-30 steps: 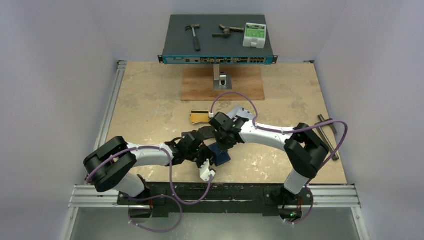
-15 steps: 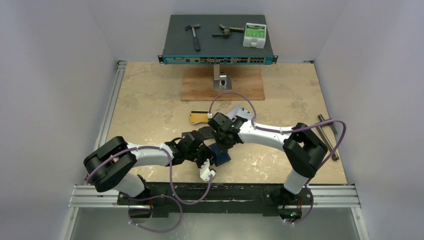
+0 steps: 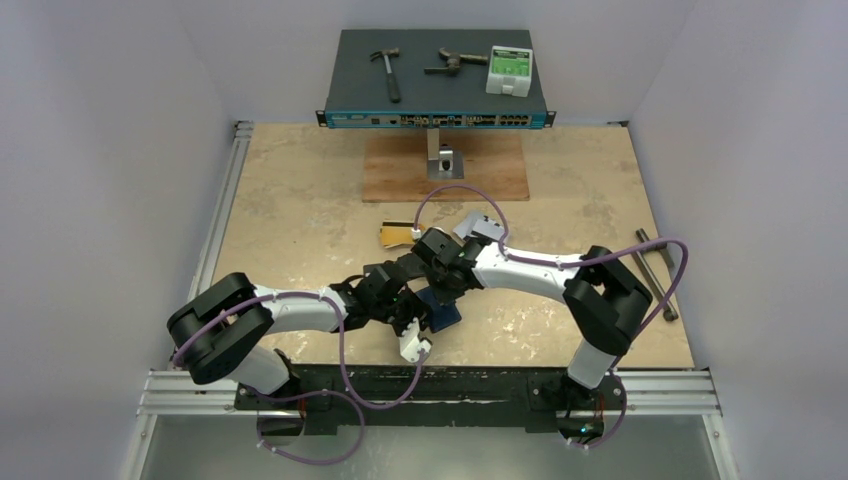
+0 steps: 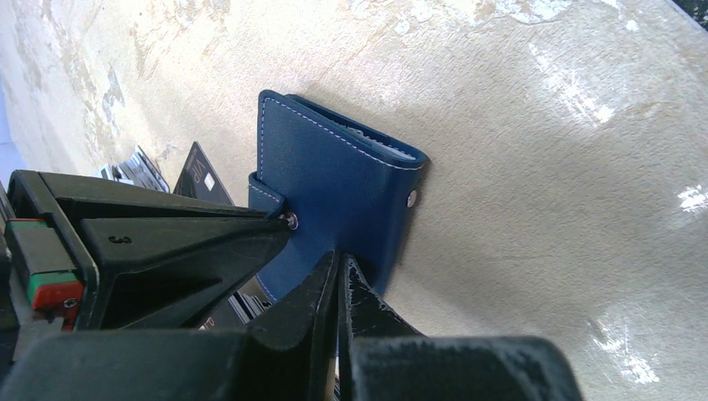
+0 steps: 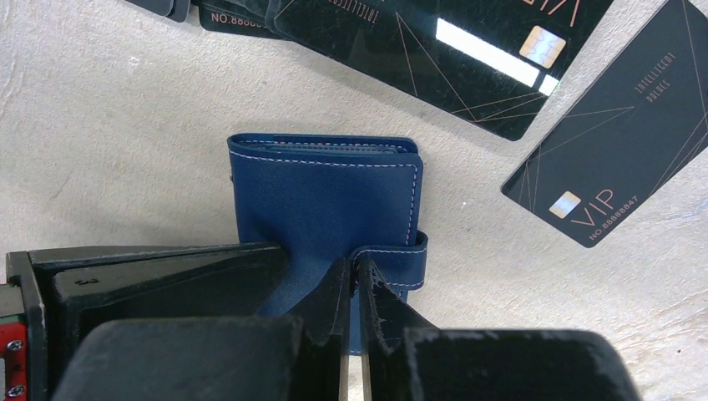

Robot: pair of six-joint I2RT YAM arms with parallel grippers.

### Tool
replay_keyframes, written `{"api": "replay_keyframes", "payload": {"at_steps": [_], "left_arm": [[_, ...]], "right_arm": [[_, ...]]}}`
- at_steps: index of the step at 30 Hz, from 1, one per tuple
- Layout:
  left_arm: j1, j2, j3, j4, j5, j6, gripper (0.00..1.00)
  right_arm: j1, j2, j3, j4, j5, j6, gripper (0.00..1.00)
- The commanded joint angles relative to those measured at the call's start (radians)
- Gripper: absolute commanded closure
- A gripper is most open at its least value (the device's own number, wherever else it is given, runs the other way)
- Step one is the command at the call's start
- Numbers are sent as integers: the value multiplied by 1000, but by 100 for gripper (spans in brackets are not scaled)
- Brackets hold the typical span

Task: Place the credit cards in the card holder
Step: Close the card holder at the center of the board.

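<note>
Two grippers meet at the card holder [image 3: 446,312], a navy-blue case lying flat on the table [image 3: 300,200] near its front edge, between the two arms. The left gripper [image 4: 341,266] has its fingers pressed together with their tips pressing on the holder's blue cover [image 4: 342,180], just beside a small metal snap. The right gripper [image 5: 352,271] comes in from the other side, its fingers likewise closed on the holder's upper face, at the end of the stitched tab that wraps round the side. From the right wrist I can see thin pale edges lining the holder's far rim. Several black cards [image 5: 434,50] lie loose on the table just beyond the holder, overlapping one another, and one more black card [image 5: 614,163] marked VIP lies apart to the side. A gold card [image 3: 397,233] with a dark stripe lies farther back, toward the middle of the table.
</note>
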State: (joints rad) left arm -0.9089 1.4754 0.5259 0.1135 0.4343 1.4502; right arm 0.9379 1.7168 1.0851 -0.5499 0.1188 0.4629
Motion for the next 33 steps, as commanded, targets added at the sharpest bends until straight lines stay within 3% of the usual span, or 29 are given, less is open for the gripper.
{"api": "replay_keyframes", "payload": {"at_steps": [1,16,33], "left_arm": [[7,26,-15,-147,-11,-42,99],[8,36,-9,-140,-16,-47,99],[8,59,2,-89,-19,-67,100]], "right_arm": [[33,75,-36,30,-30,25,100],[101,125,-86,71,-30,78,100],[177,237,-237,245,-165,187,100]]}}
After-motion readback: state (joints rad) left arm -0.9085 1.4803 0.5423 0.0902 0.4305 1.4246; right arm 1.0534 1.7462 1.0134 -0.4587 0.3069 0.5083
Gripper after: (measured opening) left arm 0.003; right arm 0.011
